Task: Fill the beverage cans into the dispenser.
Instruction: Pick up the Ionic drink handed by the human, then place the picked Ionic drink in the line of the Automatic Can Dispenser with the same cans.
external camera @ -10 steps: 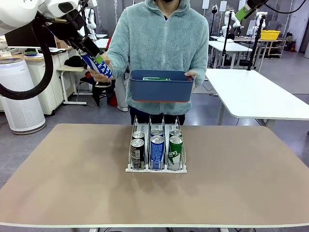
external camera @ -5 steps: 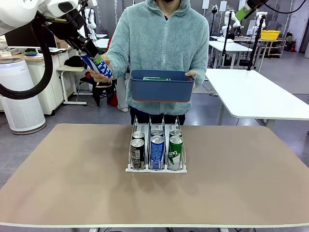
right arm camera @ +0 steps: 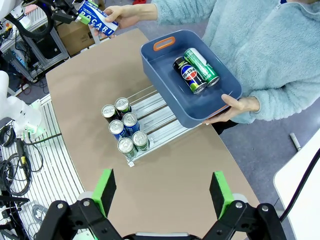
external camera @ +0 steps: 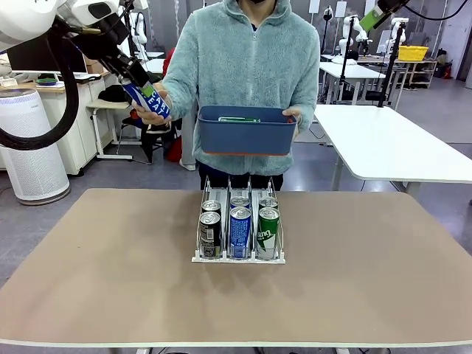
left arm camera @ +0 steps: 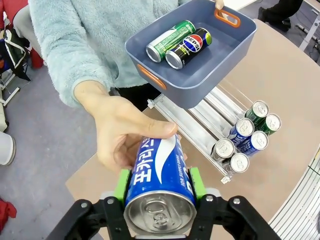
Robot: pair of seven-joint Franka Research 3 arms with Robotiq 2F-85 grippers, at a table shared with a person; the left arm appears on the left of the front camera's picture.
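My left gripper (external camera: 144, 90) is raised at the far left, shut on a blue-and-white Pocari Sweat can (external camera: 151, 100). In the left wrist view the can (left arm camera: 160, 182) sits between the green pads (left arm camera: 121, 184). The person's hand (left arm camera: 122, 130) cups its far end. The white dispenser (external camera: 199, 257) on the table holds several cans in three lanes: black (external camera: 210, 232), blue (external camera: 240, 230) and green (external camera: 268, 230). Bare rails (left arm camera: 200, 120) show behind them. My right gripper (right arm camera: 162, 195) hangs open high above the table, holding nothing.
The person stands at the far edge, holding a dark blue bin (external camera: 247, 139) over the dispenser's back. In it lie a green can (left arm camera: 170, 40) and a black Pepsi can (left arm camera: 189, 47). The tan tabletop (external camera: 96, 265) lies bare around the dispenser.
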